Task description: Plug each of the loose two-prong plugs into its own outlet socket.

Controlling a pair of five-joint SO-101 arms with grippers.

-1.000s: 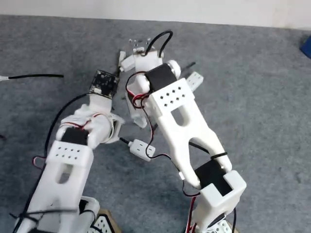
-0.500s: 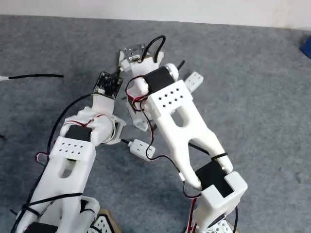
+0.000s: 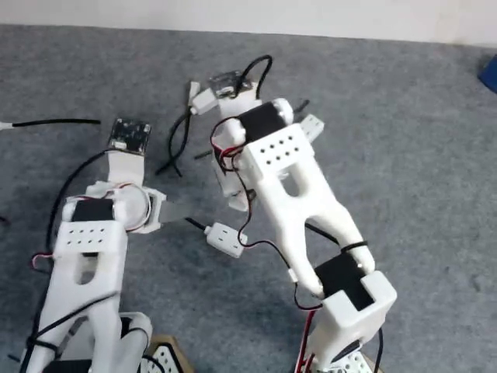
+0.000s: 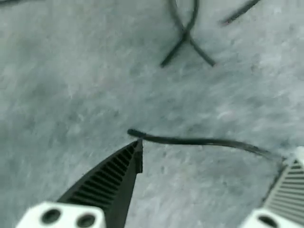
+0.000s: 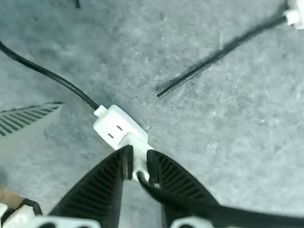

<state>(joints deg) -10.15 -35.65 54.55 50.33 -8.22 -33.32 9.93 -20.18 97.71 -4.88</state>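
Carpet point(image 3: 419, 171) right of my right arm point(image 3: 287, 179) open. Between arms crowded (cable loop point(image 3: 175, 148) far, socket point(image 3: 225, 239) near); black cord point(image 4: 199, 141) crosses left gripper point(image 4: 213, 156) gap.

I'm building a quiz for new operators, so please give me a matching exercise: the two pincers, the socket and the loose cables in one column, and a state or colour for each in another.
Column one
1. left pincer
2. right pincer
3. white socket
4. two loose cables

Column two
A. black, crossed over each other
B. shut on a white plug
C. open
D. two slots showing, black cord attached

Pairs: 1-C, 2-B, 3-D, 4-A
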